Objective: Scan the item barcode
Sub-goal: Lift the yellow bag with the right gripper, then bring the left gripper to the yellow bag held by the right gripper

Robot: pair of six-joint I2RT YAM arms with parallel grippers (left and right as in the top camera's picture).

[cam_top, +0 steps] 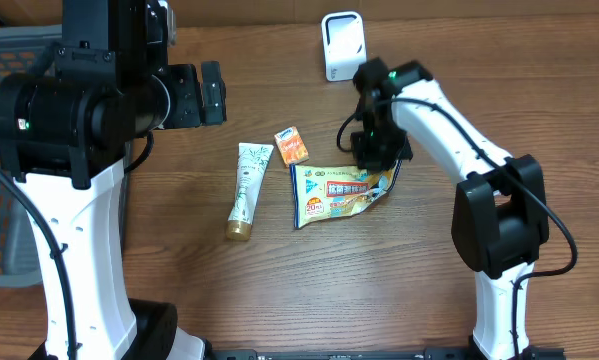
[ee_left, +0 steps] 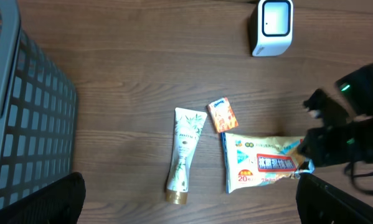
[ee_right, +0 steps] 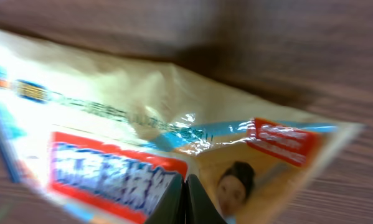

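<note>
Hovers over packet [cam_top: 339, 192] edge with clenched, empty right tool [cam_top: 379, 152], near scanner [cam_top: 342, 45]; should lift level, barcode toward scanner; left tool [cam_top: 211, 92] released.

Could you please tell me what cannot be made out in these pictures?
- Barcode on the snack packet: too small overhead, blurred in the right wrist view.
- Fingertips of the right gripper: hidden overhead by its own wrist.
- Contents of the basket: cut off by the left wrist view's edge.

We get soft, even light overhead with faint shadows. Our right wrist view is blurred; glare streaks the snack packet [ee_right: 174, 134] centrally, dimmer toward twelve o'clock.
</note>
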